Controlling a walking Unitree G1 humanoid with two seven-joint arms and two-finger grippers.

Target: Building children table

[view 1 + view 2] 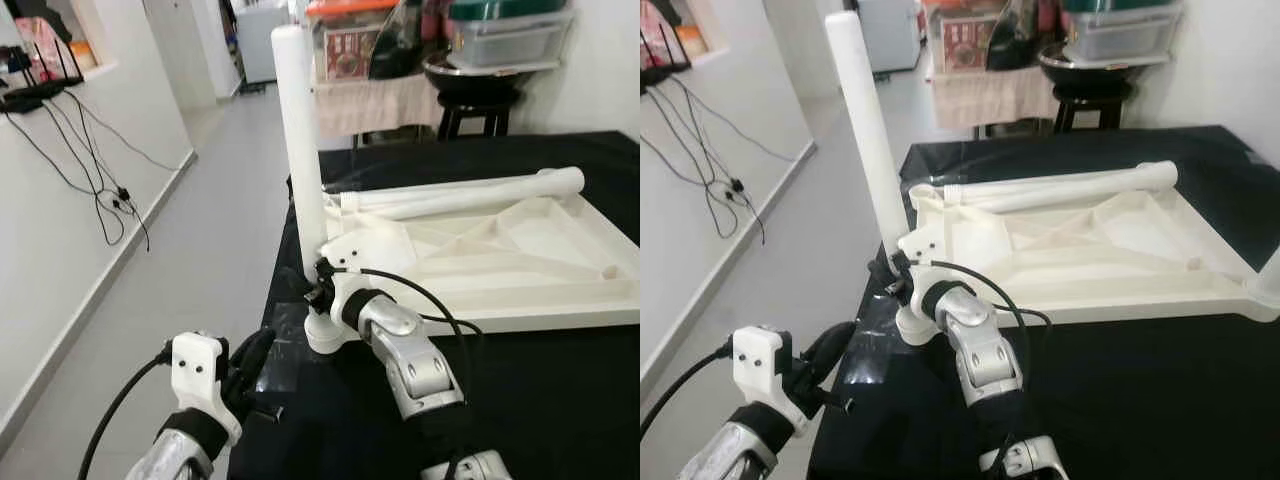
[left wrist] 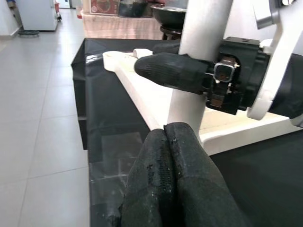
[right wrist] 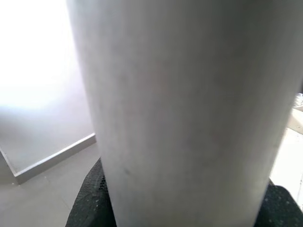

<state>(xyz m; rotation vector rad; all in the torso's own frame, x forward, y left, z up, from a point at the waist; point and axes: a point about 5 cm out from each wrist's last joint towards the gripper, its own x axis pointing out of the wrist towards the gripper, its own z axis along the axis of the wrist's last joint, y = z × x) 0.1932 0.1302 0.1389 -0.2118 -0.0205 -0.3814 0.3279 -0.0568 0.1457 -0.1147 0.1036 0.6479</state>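
Your right gripper (image 1: 318, 280) clamps the upright leg (image 1: 300, 140) at the upturned tabletop's (image 1: 520, 250) near corner; left gripper (image 2: 168, 156) hovers closed, empty. Next, likely seat the leg square.

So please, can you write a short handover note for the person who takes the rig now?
Right claw: shut on the upright white table leg, low down at the near-left corner of the upturned white tabletop.
Left claw: shut, holding nothing, just off the black-covered table's near-left edge.
Another leg lies across the tabletop's far side.
Done: two legs stand at their corners; whether they are seated I cannot tell.
Left: the lying leg and the other corners.
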